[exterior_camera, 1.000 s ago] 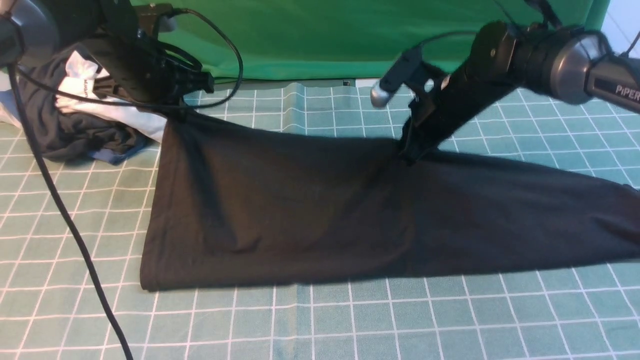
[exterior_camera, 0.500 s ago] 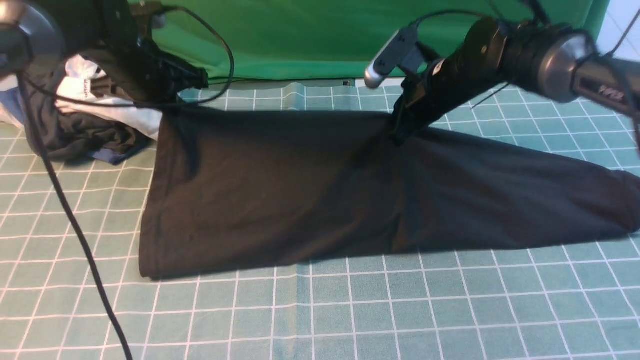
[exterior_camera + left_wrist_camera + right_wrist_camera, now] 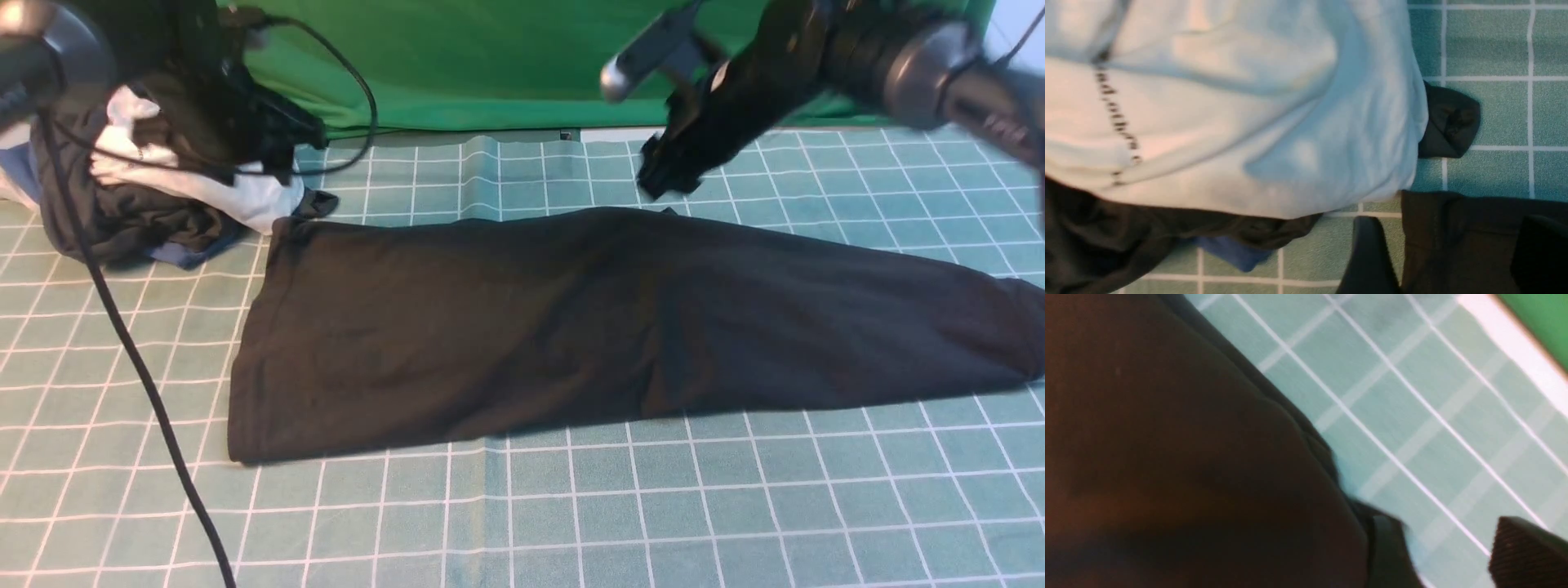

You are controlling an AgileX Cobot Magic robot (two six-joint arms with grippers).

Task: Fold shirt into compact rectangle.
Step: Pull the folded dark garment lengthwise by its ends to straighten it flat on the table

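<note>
White lettered garment (image 3: 245,200) on dark grey bundle (image 3: 122,224), teal grid mat (image 3: 571,514), green backdrop (image 3: 506,57)

I see the shirt (image 3: 571,318) lying flat on the teal grid mat (image 3: 571,523), a long black band running from lower left of frame to the right edge. Left gripper (image 3: 286,163) is at upper left, over the clothes pile (image 3: 147,204) of dark grey, white and blue, near the shirt's top-left corner. Right gripper (image 3: 663,178) hangs right of top centre, just above the shirt's top edge and clear of it, motion-blurred; a black cable (image 3: 139,367) drops down the left side.
</note>
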